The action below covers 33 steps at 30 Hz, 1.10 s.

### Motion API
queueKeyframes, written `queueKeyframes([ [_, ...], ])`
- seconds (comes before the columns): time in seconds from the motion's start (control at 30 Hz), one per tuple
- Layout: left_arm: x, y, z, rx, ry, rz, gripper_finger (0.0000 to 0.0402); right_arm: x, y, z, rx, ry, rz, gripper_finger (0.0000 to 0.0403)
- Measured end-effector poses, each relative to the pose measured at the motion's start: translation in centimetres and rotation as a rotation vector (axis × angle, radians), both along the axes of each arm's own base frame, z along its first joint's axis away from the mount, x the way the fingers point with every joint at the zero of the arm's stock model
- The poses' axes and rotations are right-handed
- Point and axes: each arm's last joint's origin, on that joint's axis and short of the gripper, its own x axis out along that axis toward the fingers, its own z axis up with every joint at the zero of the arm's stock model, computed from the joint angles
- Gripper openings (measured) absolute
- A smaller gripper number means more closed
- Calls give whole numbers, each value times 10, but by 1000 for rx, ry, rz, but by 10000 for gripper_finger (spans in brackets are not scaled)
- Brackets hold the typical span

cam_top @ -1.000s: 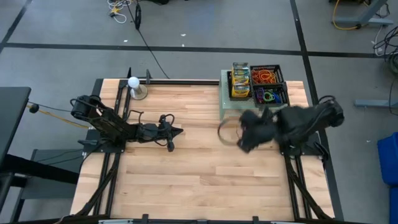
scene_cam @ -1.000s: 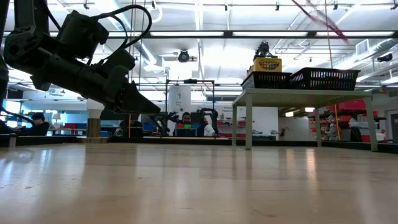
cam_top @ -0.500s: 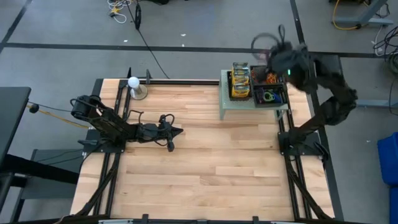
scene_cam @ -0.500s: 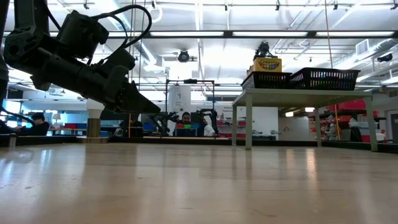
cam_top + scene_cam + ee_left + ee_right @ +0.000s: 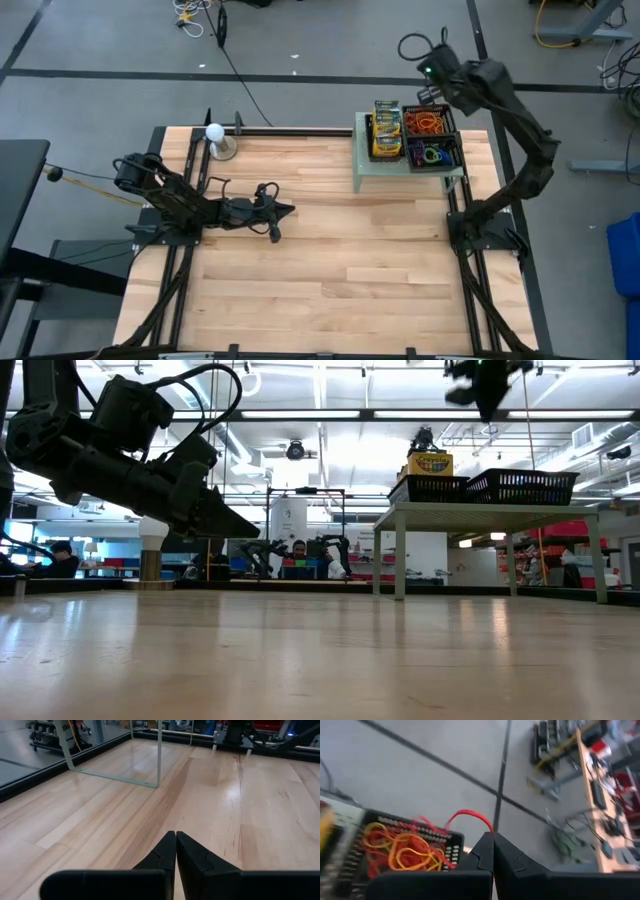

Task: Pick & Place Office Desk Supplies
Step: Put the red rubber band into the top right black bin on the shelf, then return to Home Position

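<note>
Over the desk (image 5: pixel 320 260) the high view shows the clenched left tool (image 5: pixel 287 210) hovering, while only the right wrist view shows the right tool (image 5: pixel 493 840) grasping a thin red rubber band (image 5: pixel 470 816) above the orange-filled black bin (image 5: pixel 451 851).

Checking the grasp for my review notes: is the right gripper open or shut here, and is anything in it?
Shut on a red rubber band: the right gripper has its fingers pressed together with the red loop pinched at the tips, above the basket of rubber bands.
</note>
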Motion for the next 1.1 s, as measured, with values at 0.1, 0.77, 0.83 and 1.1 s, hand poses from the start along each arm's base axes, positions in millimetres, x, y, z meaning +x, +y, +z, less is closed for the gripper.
queueKeyframes([
  [0.1,0,0,0,2,1,0,17,2,-17,-28,62,25,-27,0],
  [0.77,-1,3,1,-9,-23,114,17,1,-24,-82,241,-8,-27,155],
  [0.83,-1,3,4,-17,-38,112,17,-2,-21,-77,229,-7,-3,178],
  [1.1,-28,9,26,-58,-180,32,6,-12,19,-46,58,-171,277,135],
])
